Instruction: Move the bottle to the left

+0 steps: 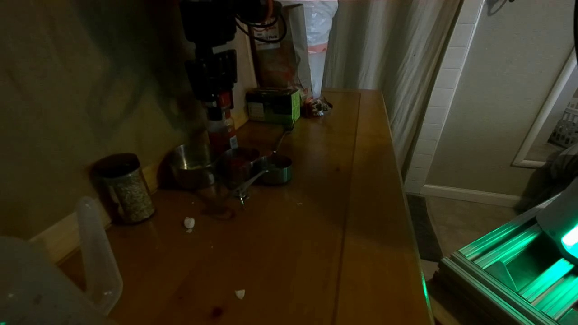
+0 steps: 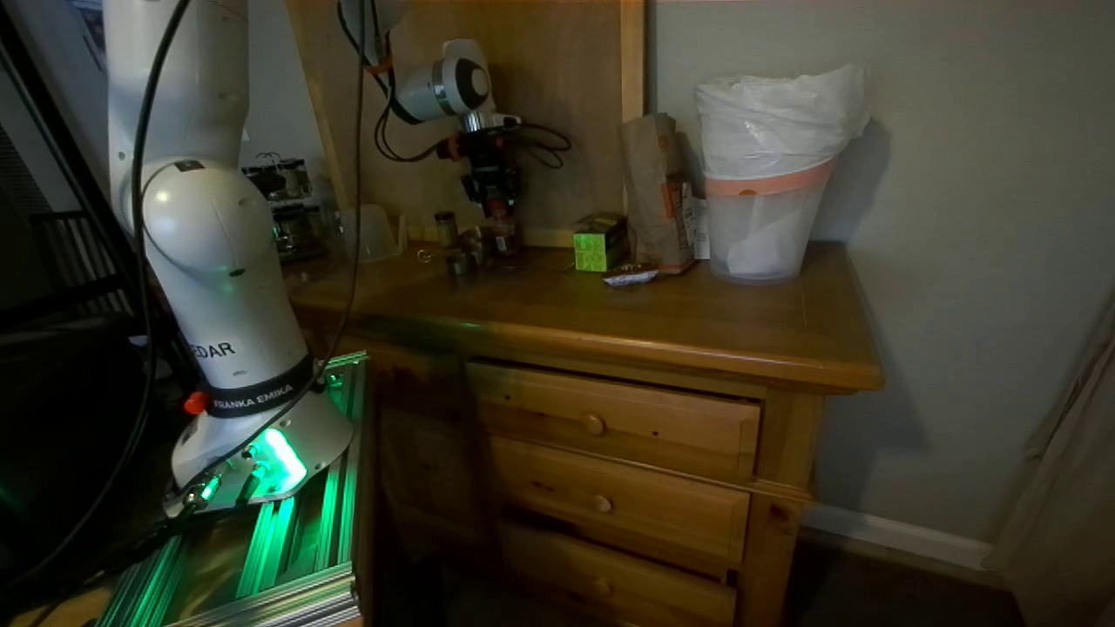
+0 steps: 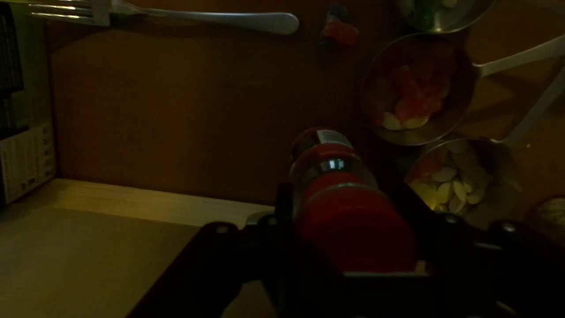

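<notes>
Far left on the wooden dresser top there's a translucent plastic jug, big handle and all. Then a clear jar with a dark lid and pale grainy stuff inside, right by the wall. After that, a metal measuring cup; the wrist view shows pale bean-like bits in it. Gripper comes next, pointing down with its fingers snug on both sides of the red cap, so yeah, it's got hold of the bottle. That bottle's upright near the wall, just beyond the measuring cups from this camera; they hide its base, so I can't tell if it touches the wood. Then a second measuring cup with reddish and pale pieces, a third measuring cup, a green-and-black box, a brown paper bag, a crinkly wrapper and a white-lined trash bin.
</notes>
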